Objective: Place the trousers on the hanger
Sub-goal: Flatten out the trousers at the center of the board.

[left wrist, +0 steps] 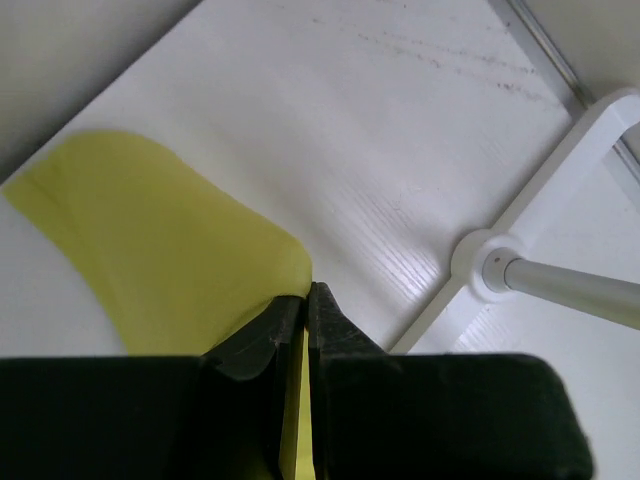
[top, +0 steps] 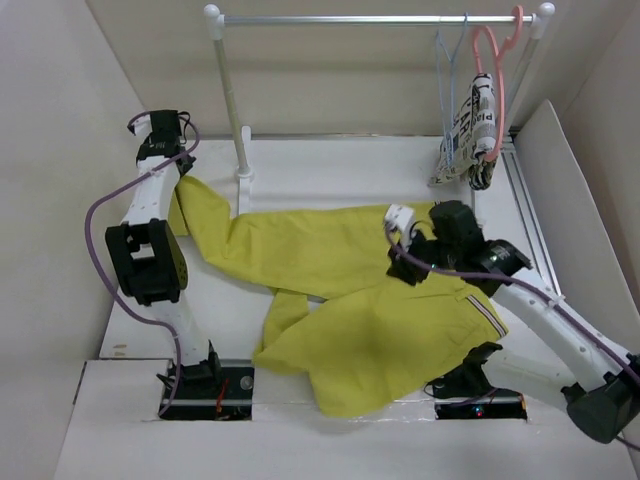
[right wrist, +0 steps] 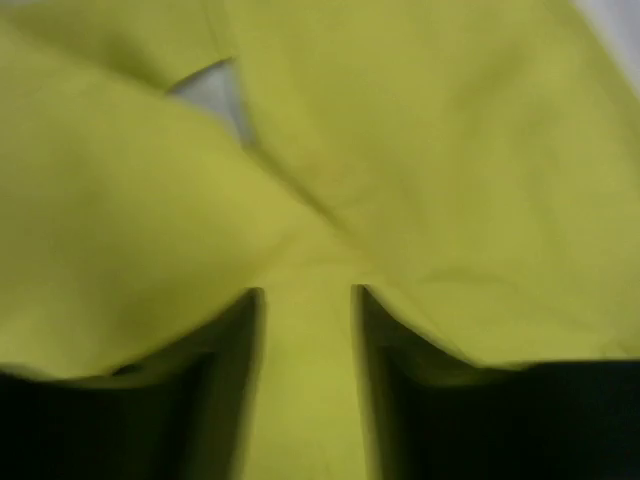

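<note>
- the trousers [top: 340,300] lie spread across the counter [top: 330,170], crumpled. one leg stretches toward the far left and the waistband with its striped trim lies at the near right.
- the hanger [top: 447,70], thin and pale blue, hangs bare from the rail [top: 380,18] at the far right. it is just beside the pink hanger [top: 492,90], which carries the printed cloth [top: 465,140]. the trousers and the hanger are well apart, and no cloth is on the hanger.
- the left end effector [left wrist: 307,295] has its fingers pressed together on the edge of the yellow cloth. it holds the far-left leg end near the rack foot [left wrist: 490,265].
- the right end effector [right wrist: 305,295] sits over the middle of the trousers, near the crotch. its fingers stand apart with no cloth between them. folds run toward that gap, but it is not clamping the cloth.
- my judgement is that the task is at an early stage. a hold on the garment is made or being made, and nothing is draped yet.
- what seems left is to lift the trousers, carry them to the far right, and pass a leg or a fold through or over the hanger's lower bar so that they hang.
</note>
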Robot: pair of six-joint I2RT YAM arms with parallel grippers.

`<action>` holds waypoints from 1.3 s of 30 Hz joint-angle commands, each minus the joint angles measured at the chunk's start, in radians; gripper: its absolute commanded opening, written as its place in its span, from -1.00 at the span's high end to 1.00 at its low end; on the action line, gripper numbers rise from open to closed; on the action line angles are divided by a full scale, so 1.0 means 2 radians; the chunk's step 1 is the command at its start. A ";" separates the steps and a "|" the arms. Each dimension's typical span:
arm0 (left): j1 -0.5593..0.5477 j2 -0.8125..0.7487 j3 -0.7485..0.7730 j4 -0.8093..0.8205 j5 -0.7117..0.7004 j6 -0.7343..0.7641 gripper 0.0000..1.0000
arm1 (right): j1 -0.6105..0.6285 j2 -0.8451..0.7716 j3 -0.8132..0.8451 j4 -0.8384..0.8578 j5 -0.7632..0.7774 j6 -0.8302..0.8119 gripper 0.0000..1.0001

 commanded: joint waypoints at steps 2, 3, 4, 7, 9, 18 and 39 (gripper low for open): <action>-0.011 0.009 0.052 0.005 0.019 0.022 1.00 | -0.144 0.005 -0.036 0.126 0.090 0.088 0.63; -0.005 0.024 0.056 0.002 0.022 0.022 1.00 | -0.170 0.009 -0.047 0.148 0.094 0.114 1.00; -0.005 0.029 0.059 -0.001 0.024 0.023 1.00 | -0.195 0.019 -0.058 0.170 0.098 0.129 1.00; -0.001 0.045 0.059 -0.012 0.021 0.028 1.00 | -0.285 0.045 -0.084 0.232 0.108 0.166 0.53; -0.001 0.031 0.040 0.005 0.033 0.024 1.00 | -0.332 0.064 -0.092 0.269 0.122 0.174 -0.25; -0.010 -0.033 -0.065 0.076 0.075 -0.014 1.00 | -0.390 0.208 -0.073 0.288 0.141 0.195 -0.74; -0.015 -0.110 -0.124 0.065 0.036 -0.021 1.00 | -0.472 0.064 -0.130 0.289 0.083 0.180 1.00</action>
